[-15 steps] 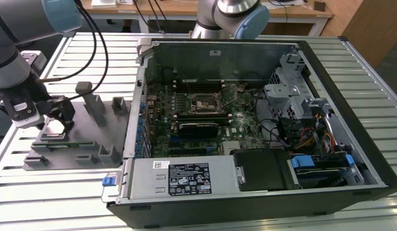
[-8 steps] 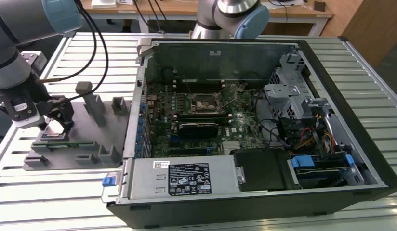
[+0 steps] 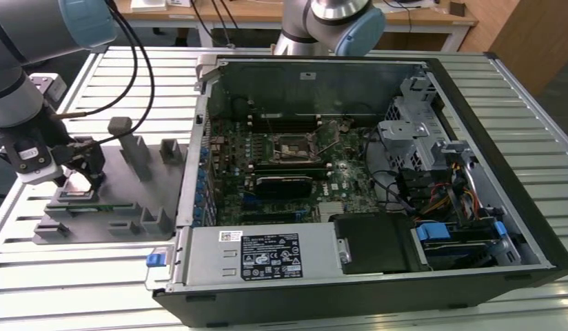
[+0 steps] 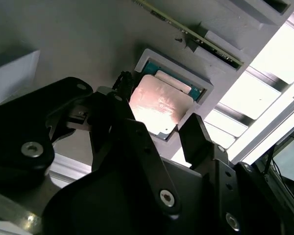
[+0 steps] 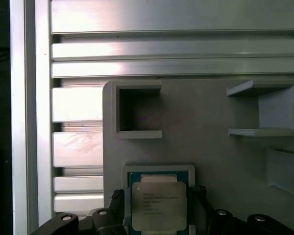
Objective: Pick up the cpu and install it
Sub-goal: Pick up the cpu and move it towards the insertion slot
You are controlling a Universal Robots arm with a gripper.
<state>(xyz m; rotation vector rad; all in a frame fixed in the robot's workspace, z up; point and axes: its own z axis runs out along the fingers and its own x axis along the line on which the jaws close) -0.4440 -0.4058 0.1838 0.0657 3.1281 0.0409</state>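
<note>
Gripper (image 3: 79, 174): black and two-fingered, at the exterior view's left, lowered over a flat grey plastic tray with upright blocks (image 3: 109, 196). In both wrist views I see its jaws spread, with one black finger (image 5: 116, 200) on each side of the cpu (image 5: 158, 205), a small flat square chip with a shiny silver-grey metal top. A narrow gap shows between each finger and the chip, so I read the gripper as partly open and holding nothing.

The cpu lies in a shallow square recess (image 5: 159, 169) near the tray's edge, and a thin green border shows around its metal top. Near that recess the tray carries a square hollow block (image 5: 137, 110) and a bracket-shaped block (image 5: 264, 110).

The tray rests on the slatted aluminium desk (image 3: 100, 276). Just beside the tray, towards the exterior view's right, lies an open black computer case (image 3: 404, 293) with its green motherboard (image 3: 231, 148) exposed. A black square socket frame (image 3: 298, 148) with a metal lever sits near the board's middle, well apart from the gripper.

At the exterior view's top centre I see part of another grey-and-blue robot arm (image 3: 335, 21).
</note>
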